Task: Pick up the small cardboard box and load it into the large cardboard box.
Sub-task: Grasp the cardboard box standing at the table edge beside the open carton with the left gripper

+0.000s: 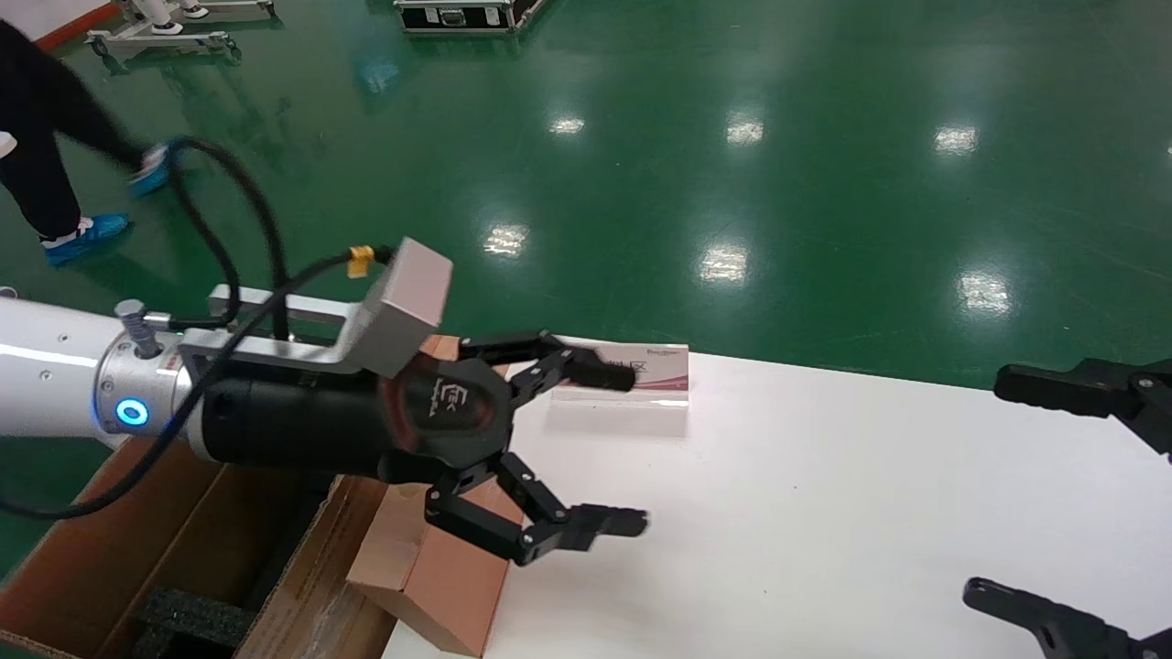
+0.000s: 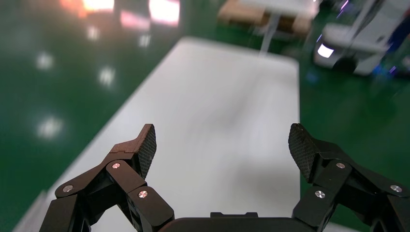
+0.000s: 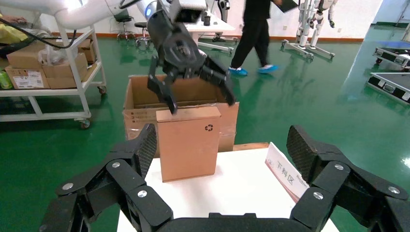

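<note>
left pincer (image 1: pixel 586 448): arm level, pointing 3 o'clock, released above small brown cardboard box (image 3: pixel 187 142) | box upright on white counter (image 1: pixel 824 513) | right pincer (image 3: pixel 222 145): released, idle

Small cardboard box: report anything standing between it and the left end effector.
Nothing visible does. The left end effector hangs open right above the small brown cardboard box, which stands upright at the white table's edge beside the large brown corrugated carton. The right end effector sits apart, open.
</note>
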